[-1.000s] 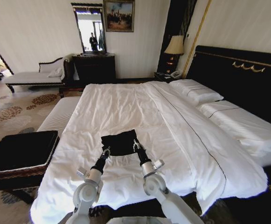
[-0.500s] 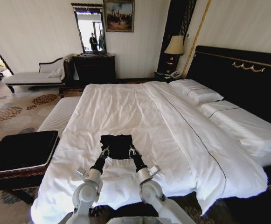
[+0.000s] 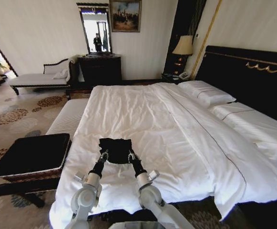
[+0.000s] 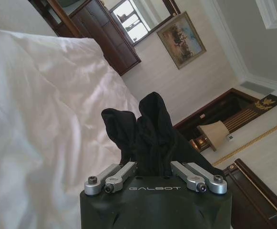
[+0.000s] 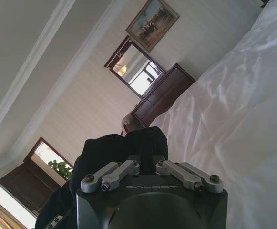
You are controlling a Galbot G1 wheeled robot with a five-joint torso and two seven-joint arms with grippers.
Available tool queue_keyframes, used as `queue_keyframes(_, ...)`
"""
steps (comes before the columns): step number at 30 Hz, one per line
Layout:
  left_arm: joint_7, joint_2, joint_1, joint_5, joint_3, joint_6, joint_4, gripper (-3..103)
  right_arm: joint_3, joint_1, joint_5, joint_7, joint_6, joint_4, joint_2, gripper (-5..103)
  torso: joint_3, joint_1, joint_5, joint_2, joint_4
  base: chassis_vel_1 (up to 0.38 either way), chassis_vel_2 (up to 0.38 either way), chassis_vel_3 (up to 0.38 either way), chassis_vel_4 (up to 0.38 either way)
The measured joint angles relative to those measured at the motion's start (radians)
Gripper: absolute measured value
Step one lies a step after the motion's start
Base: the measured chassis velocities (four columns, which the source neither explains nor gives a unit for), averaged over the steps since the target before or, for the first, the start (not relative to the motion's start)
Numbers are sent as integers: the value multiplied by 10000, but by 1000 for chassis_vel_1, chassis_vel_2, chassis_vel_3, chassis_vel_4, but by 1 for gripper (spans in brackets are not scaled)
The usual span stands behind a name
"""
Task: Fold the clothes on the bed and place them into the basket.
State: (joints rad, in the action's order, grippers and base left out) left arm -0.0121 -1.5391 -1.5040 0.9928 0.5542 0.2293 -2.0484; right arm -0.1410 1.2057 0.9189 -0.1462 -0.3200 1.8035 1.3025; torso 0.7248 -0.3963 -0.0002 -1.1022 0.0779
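Nearest the robot, both arms reach forward over the near side of the bed [image 3: 176, 143], side by side and close together. The left gripper [image 3: 103, 155] is clamped on the left edge of the black T-shirt [image 3: 115, 144], and the right gripper [image 3: 130, 154] is clamped on its right edge; in the left wrist view the dark cloth [image 4: 148, 136] bunches up between the closed fingers of the left gripper [image 4: 152, 164], and in the right wrist view the same fabric [image 5: 114, 152] is pinched in the right gripper [image 5: 147, 160]. The T-shirt is a small, folded-up bundle held between the two claws just above the white sheet, at about 12 o'clock from the robot and near the bed's lower edge. At about 10 o'clock, on the floor side of the bed and well apart from the shirt, sits the basket [image 3: 31, 172] with its black fabric top, resting on a dark bench. Beyond it, alongside the bed, runs a narrow white-cushioned bench [image 3: 67, 119]. Farther on, at 1 to 2 o'clock, white pillows [image 3: 207, 93] lie against the tall black headboard [image 3: 252, 71]. At the far wall, around 11 to 12 o'clock, stand a dark dresser [image 3: 100, 70] with a mirror [image 3: 95, 28] above, a framed painting [image 3: 125, 15], and a lamp [image 3: 182, 46] at about 1 o'clock.
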Motion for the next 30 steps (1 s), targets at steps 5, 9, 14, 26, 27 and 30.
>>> queue_keyframes(5,3,23,-4,17,55,-3,0,15,-35,-60,-16,8,-29,-93,30,9,0,1,-1,0,0,361,261,-367,-252)
queue_keyframes(9,9,87,6,105,190,-11,-39,15,-76,-149,-21,13,-74,-223,93,9,0,3,3,0,0,449,279,-449,-297)
queue_keyframes(14,13,132,17,149,325,-36,-36,15,-152,-295,-171,-170,-178,-549,221,9,-1,4,3,0,-3,420,315,-405,-312)
queue_keyframes(26,13,263,90,339,813,-64,27,15,-309,-530,-245,-235,-278,-930,422,9,-1,3,-1,-1,-3,339,348,-340,-358)
queue_keyframes(27,12,271,105,348,856,-66,41,15,-314,-553,-249,-241,-289,-971,446,9,0,3,-3,0,-2,326,345,-335,-360)
queue_keyframes(30,-3,277,145,351,970,-80,113,15,-327,-628,-276,-343,-314,-1097,498,9,1,-3,6,2,1,346,381,-354,-379)
